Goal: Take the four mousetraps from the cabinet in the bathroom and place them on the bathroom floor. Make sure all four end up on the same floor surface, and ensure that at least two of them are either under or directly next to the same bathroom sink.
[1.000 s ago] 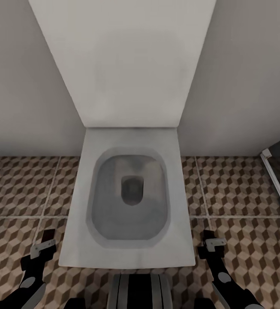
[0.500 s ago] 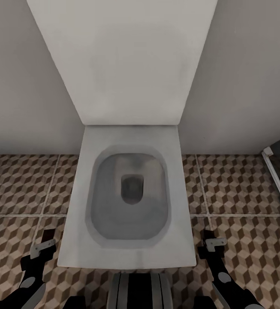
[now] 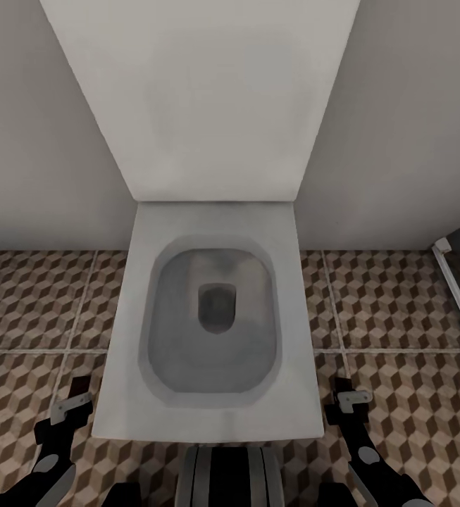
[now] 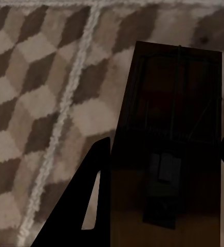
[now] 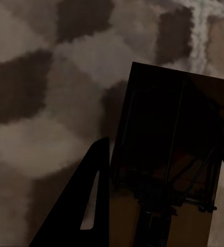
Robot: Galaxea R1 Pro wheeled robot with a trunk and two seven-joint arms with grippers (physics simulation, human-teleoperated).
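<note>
My left gripper [image 3: 73, 403] hangs low at the left of the toilet, shut on a dark-brown mousetrap [image 3: 80, 387]. In the left wrist view that mousetrap [image 4: 173, 103] sits between the fingers [image 4: 99, 159] with its wire parts showing, above the bathroom floor [image 4: 35, 77]. My right gripper [image 3: 345, 398], at the toilet's right, is shut on a second mousetrap [image 3: 342, 385]. The right wrist view has this mousetrap [image 5: 168, 113] held over the tiles [image 5: 45, 92]. The bathroom floor [image 3: 32, 303] has the brown-and-beige cube pattern. The cabinet and the sink are out of view.
A white square toilet [image 3: 293, 296] with its lid [image 3: 201, 98] raised against the pale wall stands straight ahead, between my arms. A white-framed panel edge [image 3: 458, 296] runs along the floor at the far right. Tiled floor lies on both sides of the toilet.
The view has crept a little closer to the toilet. Both grippers keep their mousetraps and hold the same places in the picture.
</note>
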